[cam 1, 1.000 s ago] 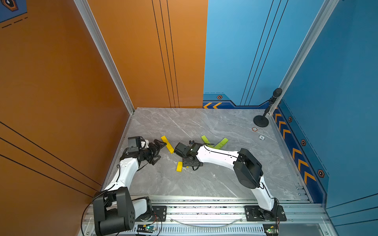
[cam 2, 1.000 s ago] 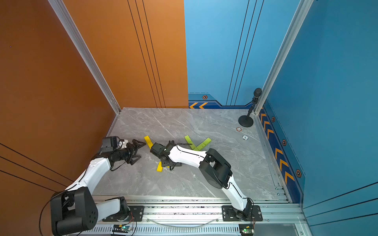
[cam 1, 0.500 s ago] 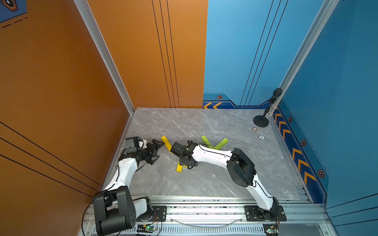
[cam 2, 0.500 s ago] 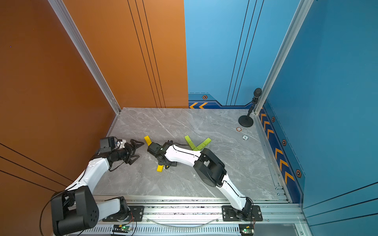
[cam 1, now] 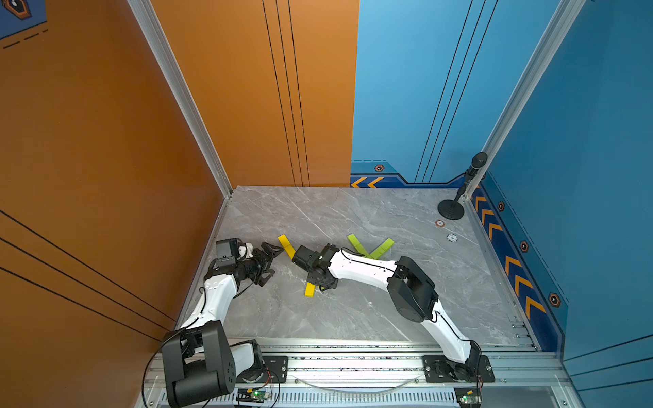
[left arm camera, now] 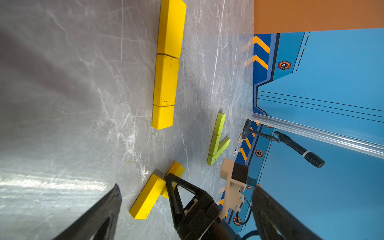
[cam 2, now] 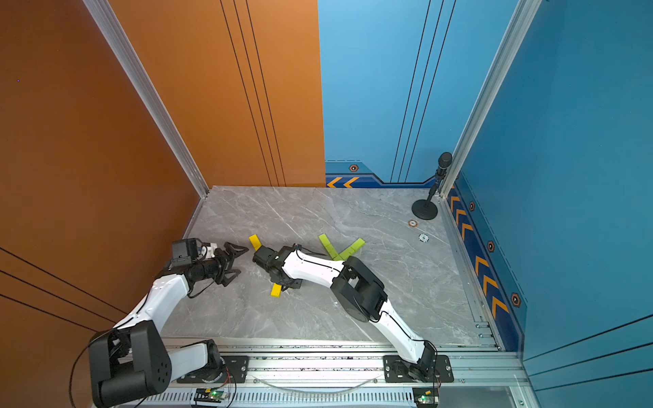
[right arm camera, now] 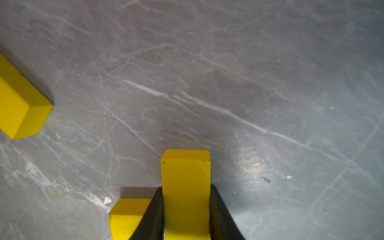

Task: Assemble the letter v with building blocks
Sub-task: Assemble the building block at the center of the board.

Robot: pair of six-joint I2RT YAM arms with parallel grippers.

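With 12 o'clock at the far wall and 6 o'clock at the rail carrying the arm bases, the grey table is shut in by the orange wall at 9 o'clock and the blue wall at 3 o'clock. A microphone stand stands in the corner at 1 o'clock. The yellow blocks and both grippers sit left of centre. The widest bare stone runs from 3 round to 6 o'clock, and another bare band lies along 12 o'clock. The left gripper hovers near the 9 o'clock edge, the wall close behind its arm. Its jaws are spread wide with nothing between them. The yellow row, three blocks end to end, lies just off it at 1 o'clock. The right gripper, at 4 o'clock from the left one, is hidden under its own wrist in both top views. In the right wrist view its jaws are clamped on the long sides of a yellow block, whose end juts past the fingertips. Whether that block rests on the stone or is lifted cannot be told. A second yellow block lies right beside one finger. The green V, its point toward 6 o'clock, sits at 2 o'clock from the right gripper, partly behind the right arm.
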